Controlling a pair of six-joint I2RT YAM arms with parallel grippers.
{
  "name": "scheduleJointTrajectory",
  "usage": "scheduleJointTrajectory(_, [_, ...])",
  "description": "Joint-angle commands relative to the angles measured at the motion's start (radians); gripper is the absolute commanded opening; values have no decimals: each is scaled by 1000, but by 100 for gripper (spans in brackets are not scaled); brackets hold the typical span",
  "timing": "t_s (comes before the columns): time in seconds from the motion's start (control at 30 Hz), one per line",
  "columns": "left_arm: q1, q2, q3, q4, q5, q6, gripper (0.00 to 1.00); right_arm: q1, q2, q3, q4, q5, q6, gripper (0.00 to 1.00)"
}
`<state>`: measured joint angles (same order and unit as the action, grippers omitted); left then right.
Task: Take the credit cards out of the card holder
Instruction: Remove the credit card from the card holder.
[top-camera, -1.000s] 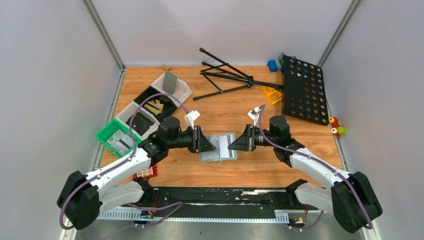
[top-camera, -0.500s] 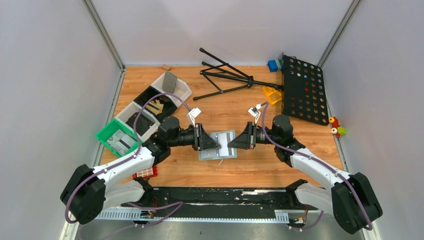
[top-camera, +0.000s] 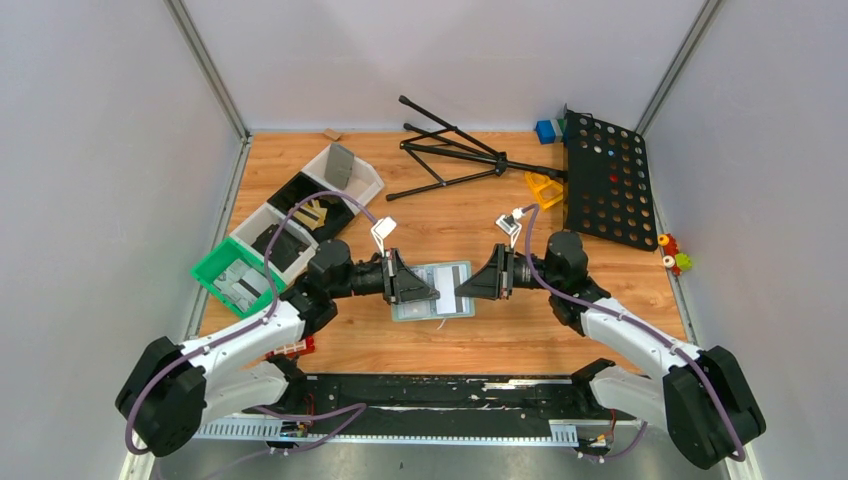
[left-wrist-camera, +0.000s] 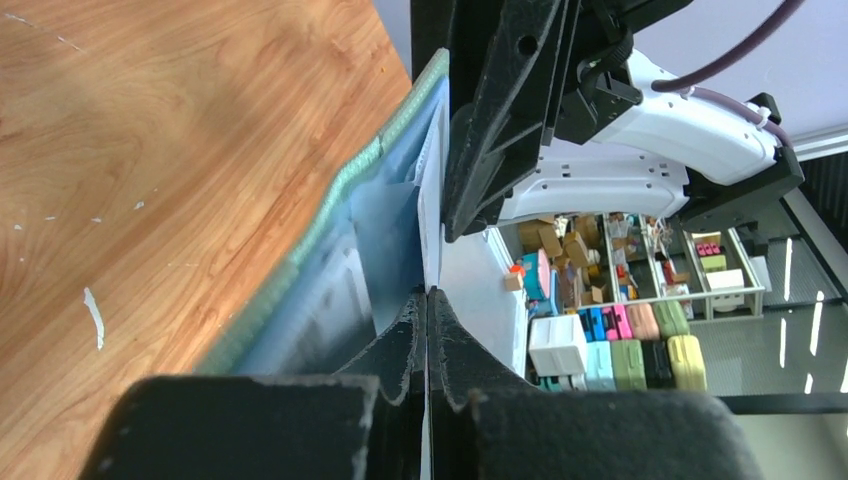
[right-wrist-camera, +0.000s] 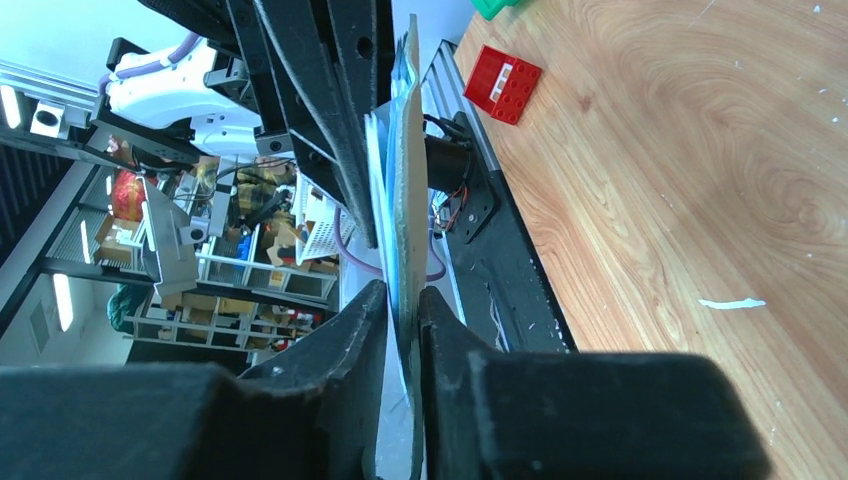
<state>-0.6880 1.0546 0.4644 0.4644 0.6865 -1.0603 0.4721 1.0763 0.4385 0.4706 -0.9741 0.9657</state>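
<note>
The grey-blue card holder (top-camera: 428, 306) hangs open just above the table's middle, held between both grippers. My left gripper (top-camera: 430, 292) is shut on the thin edge of a whitish credit card (left-wrist-camera: 431, 215) that sticks out of the holder's pale sleeves (left-wrist-camera: 340, 270). My right gripper (top-camera: 461, 289) is slightly open around the holder's opposite edge (right-wrist-camera: 408, 200). A whitish card with dark stripes (top-camera: 449, 276) shows on the holder's upper face. In each wrist view the other gripper stands close behind the holder, the right one (left-wrist-camera: 492, 140) and the left one (right-wrist-camera: 320, 110).
A green tray (top-camera: 212, 262) and a row of white and black bins (top-camera: 300, 205) lie at the left. A red block (top-camera: 292, 346) sits near the left arm's base. A black tripod (top-camera: 450, 150), a black perforated board (top-camera: 605, 180) and small toys (top-camera: 675, 258) lie at the back right.
The left arm has risen a little and the holder is still above the table's middle. The left gripper has shut and the right one has opened slightly.
</note>
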Motion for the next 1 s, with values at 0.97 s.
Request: scheduleJointTrajectory(0.97, [3,13,-11,169,33,-59,36,-39,-26,-22,145,-49,101,0])
